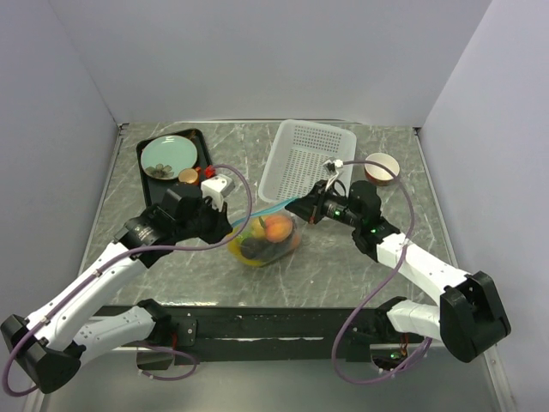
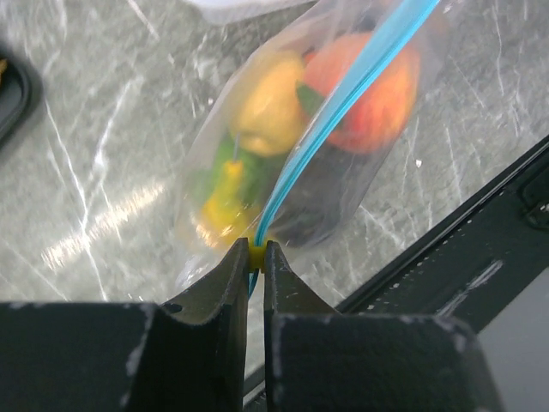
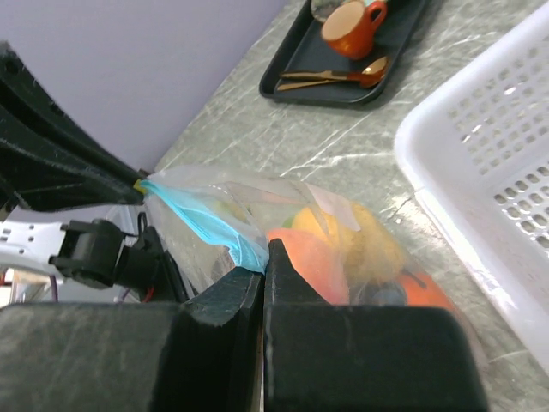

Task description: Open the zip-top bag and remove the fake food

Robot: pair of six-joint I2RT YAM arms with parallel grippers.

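Note:
The clear zip-top bag (image 1: 268, 240) hangs between both grippers over the table's middle, its teal zipper strip (image 2: 330, 120) stretched taut. Fake food fills it: a lemon (image 2: 268, 101), a peach (image 2: 373, 90), a banana and a dark fruit below. My left gripper (image 2: 256, 251) is shut on the yellow slider at the strip's left end. My right gripper (image 3: 264, 268) is shut on the strip's right end (image 3: 225, 232), with the peach (image 3: 317, 262) and lemon (image 3: 360, 236) just past it.
A white perforated basket (image 1: 307, 159) stands behind the bag. A black tray (image 1: 171, 163) at the back left holds a teal plate, an orange cup (image 3: 353, 26) and a gold spoon (image 3: 339, 79). A small bowl (image 1: 381, 167) sits at the back right.

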